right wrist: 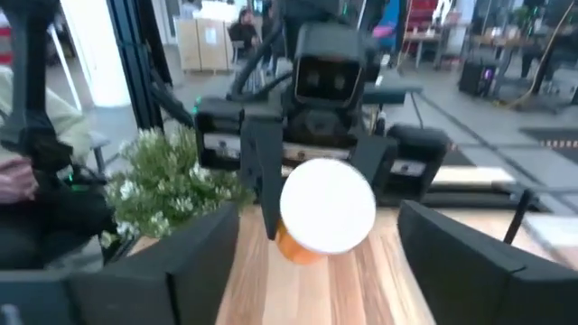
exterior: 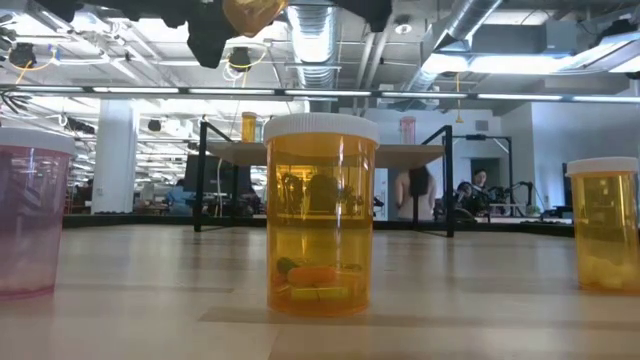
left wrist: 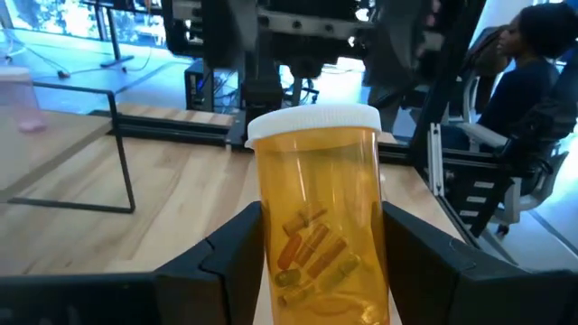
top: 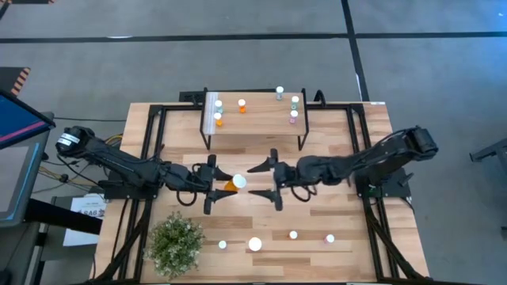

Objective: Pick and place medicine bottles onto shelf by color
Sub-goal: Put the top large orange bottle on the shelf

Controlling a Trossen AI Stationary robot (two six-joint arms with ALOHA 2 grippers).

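Note:
My left gripper [top: 224, 185] is at the table's middle, shut on an orange medicine bottle [top: 234, 183] with a white cap. The bottle is tilted, its cap [right wrist: 327, 205] pointing up and toward my right gripper [top: 257, 180]. That gripper faces it from the table's right, open, fingers apart on either side of the cap without touching. The light-wood shelf [top: 255, 119] stands behind on black legs and carries several orange, teal and pink bottles. More bottles stand near the table's near edge, among them a large orange one [exterior: 320, 215]. My left gripper pinches the orange bottle's body [left wrist: 275, 244] toward its base end between its two fingers [left wrist: 237, 253]. It comes level from the table's left, with the fingers on either side of the bottle. The bottle is lifted clear of the table, its cap end sticking out past the fingertips.
A green bushy plant [top: 176, 242] sits at the near left. Small bottles [top: 293, 234] stand along the near edge, with a pink one [exterior: 30, 215] and an orange one [exterior: 605, 225] among them. People sit in the room beyond the table.

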